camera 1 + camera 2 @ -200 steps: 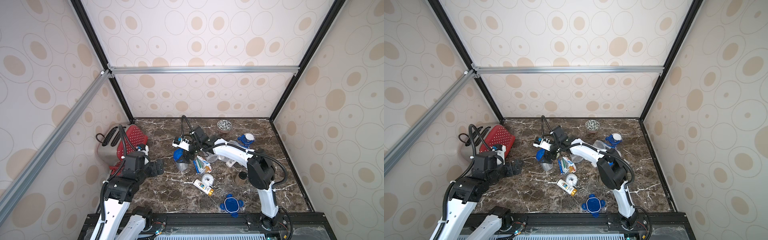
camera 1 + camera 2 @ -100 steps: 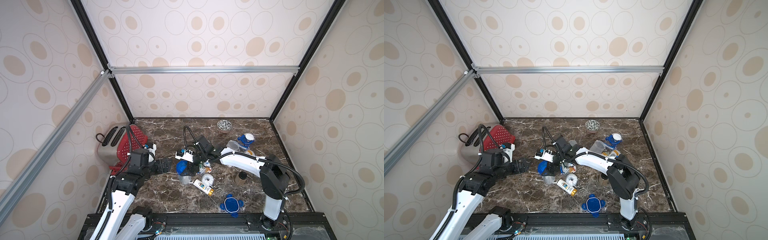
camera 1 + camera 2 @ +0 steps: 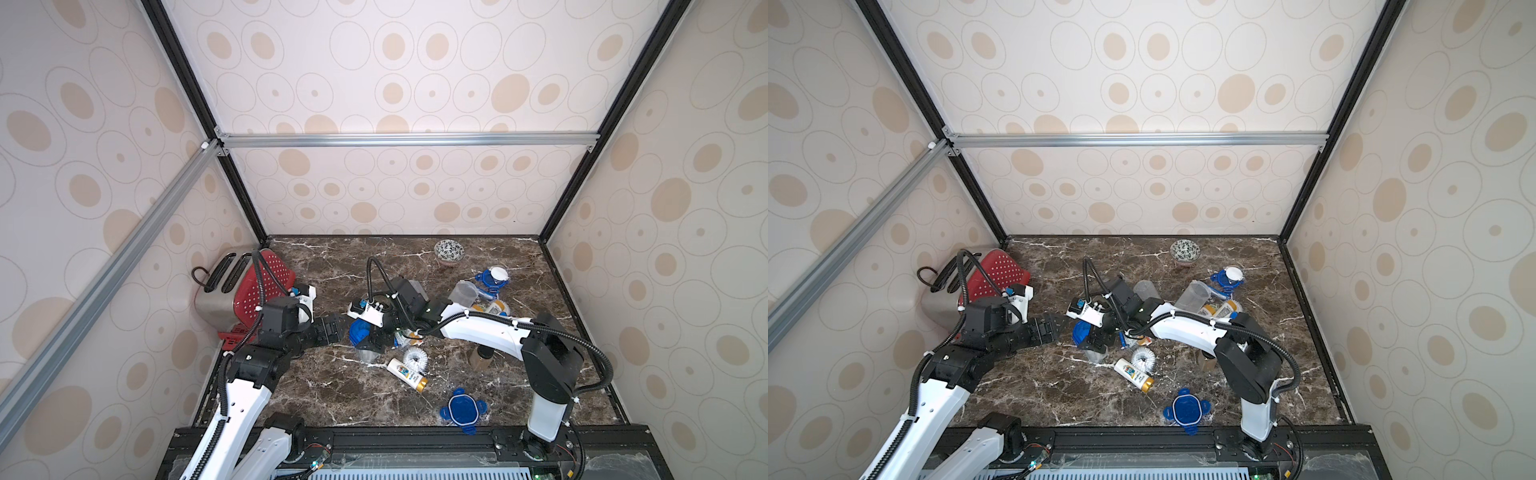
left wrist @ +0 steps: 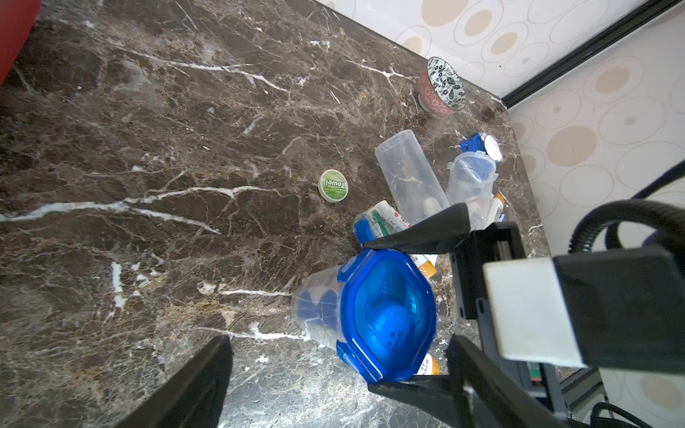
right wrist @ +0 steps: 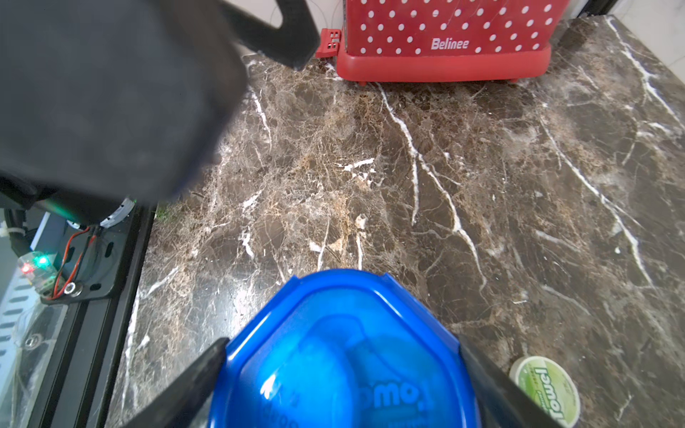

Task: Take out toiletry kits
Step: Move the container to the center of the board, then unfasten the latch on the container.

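Observation:
A clear jar with a blue clip lid [image 3: 360, 332] [image 3: 1082, 332] is held tilted above the marble. My right gripper [image 5: 339, 370] is shut on the lid's sides [image 4: 389, 315], and a round packet shows through it. My left gripper [image 3: 332, 328] [image 4: 333, 389] stands open just left of the jar, touching nothing. Loose toiletry kit pieces lie beside it: a white gold-capped bottle [image 3: 407, 375] [image 3: 1133, 374], a round white packet [image 3: 415, 356], wrapped toothbrushes [image 4: 381, 222] and a green towel packet [image 4: 333, 185] [image 5: 543, 389].
A red toaster [image 3: 257, 282] [image 5: 444, 44] stands at the left wall. A patterned bowl [image 3: 449, 251] sits at the back. Open clear jars [image 3: 463, 291] [image 4: 411, 174], more bottles [image 3: 492, 307], a brown jar [image 3: 482, 357] and a loose blue lid [image 3: 461, 409] lie to the right.
My right arm has brought the blue-lidded jar toward the front of the table. My left gripper has swung right, from beside the toaster to close by the jar.

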Controlling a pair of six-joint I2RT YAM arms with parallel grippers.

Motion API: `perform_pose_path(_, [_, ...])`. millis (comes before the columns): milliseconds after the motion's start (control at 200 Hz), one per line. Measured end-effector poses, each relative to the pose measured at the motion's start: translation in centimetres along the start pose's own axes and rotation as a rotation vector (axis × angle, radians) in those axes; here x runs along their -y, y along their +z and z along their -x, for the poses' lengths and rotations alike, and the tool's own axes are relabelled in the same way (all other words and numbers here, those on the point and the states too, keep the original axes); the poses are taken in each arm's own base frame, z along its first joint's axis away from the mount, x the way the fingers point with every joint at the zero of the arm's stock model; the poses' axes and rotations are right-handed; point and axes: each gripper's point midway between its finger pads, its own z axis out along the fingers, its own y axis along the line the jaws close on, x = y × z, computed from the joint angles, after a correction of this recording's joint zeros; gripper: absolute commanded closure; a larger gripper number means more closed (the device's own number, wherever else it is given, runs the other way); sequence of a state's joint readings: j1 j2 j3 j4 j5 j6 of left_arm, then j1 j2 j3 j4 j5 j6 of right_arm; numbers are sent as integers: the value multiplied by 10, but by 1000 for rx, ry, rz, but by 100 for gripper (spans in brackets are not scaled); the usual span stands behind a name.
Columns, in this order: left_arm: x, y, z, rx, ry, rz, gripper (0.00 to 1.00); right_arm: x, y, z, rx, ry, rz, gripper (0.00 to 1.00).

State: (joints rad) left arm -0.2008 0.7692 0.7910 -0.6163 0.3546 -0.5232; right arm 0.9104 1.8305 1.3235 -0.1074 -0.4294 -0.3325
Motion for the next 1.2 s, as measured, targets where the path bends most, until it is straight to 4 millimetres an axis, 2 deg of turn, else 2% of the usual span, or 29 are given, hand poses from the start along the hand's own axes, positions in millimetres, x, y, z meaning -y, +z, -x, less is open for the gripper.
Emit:
perform_pose_path(140, [7,0,1,-3,-9,-41,18,3,-5,7,29,7,-23,0])
perform_pose_path(265, [20,0,3,-4,-21,-112,26,3,-20,23,76,-7,-51,0])
perform_pose_path(396, [36,-1,5,-8,-42,-197,43,-2,-50,41,134,-33,-77,0])
perform_pose_path(466, [44,-1,5,-14,-60,-251,52,-5,-64,43,161,-39,-90,0])
perform_pose_path(556, [51,5,-1,-32,-101,-321,61,-3,-81,33,186,-7,-114,0])
perform_pose_path(651, [53,15,-10,-59,-152,-373,70,3,-91,10,192,64,-142,2])
perform_pose_path(791, [58,34,-16,-98,-213,-426,84,0,-90,-28,162,161,-144,4])
perform_pose_path(896, [65,55,-22,-140,-233,-452,88,-7,-86,-48,144,204,-134,5])
perform_pose_path(1047, [67,76,-32,-177,-259,-464,97,-12,-88,-56,143,231,-131,6])
perform_pose_path(1202, [60,90,-40,-182,-286,-467,100,-12,-89,-52,161,231,-128,8])
